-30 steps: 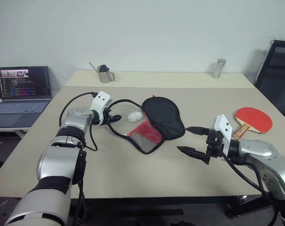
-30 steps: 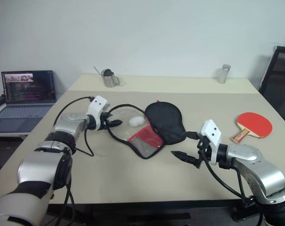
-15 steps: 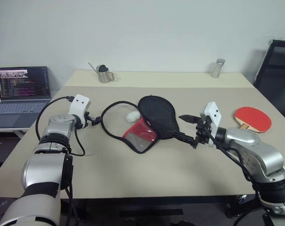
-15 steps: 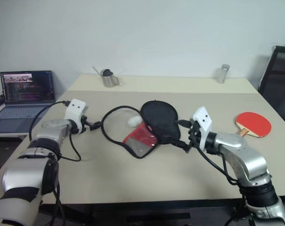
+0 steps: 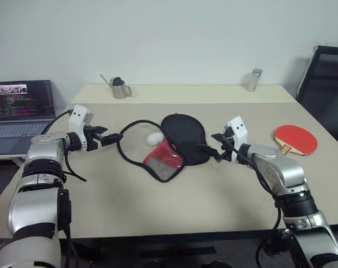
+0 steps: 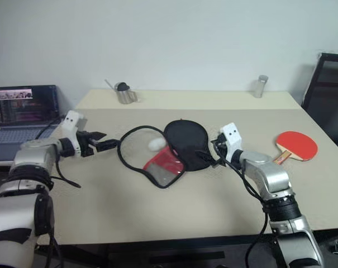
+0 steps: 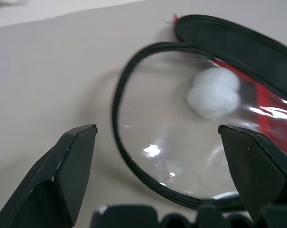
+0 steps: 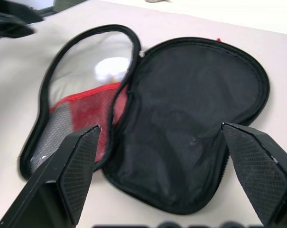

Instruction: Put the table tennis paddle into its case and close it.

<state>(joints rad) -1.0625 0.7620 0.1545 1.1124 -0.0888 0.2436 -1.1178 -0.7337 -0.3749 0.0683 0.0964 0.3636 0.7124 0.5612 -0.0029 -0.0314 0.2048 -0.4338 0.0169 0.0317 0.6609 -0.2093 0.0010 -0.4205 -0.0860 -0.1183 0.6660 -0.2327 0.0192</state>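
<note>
The case point(image 5: 183, 135) lies unzipped and spread flat mid-table. Its black half point(image 8: 190, 118) is on the right; the clear and red mesh half point(image 5: 157, 158) is on the left, with white table tennis balls inside it. My left gripper point(image 5: 106, 135) hovers open just left of the clear half's zip rim point(image 7: 115, 109), with nothing between its fingers. At the black half's right edge my right gripper point(image 5: 209, 143) is open and empty; contact cannot be told. The table tennis paddle point(image 5: 294, 139) lies red face up, far right on the table.
An open laptop point(image 5: 20, 106) stands on a side desk to the left. On the far table are a small metal pitcher point(image 5: 119, 88) and a metal shaker point(image 5: 253, 79). A black chair point(image 5: 325, 72) stands at the right. Bare tabletop point(image 5: 185, 195) lies in front of the case.
The left gripper drew back leftward from the case's rim. The right gripper came forward and left to the black half's right edge. The camera view also shifted.
</note>
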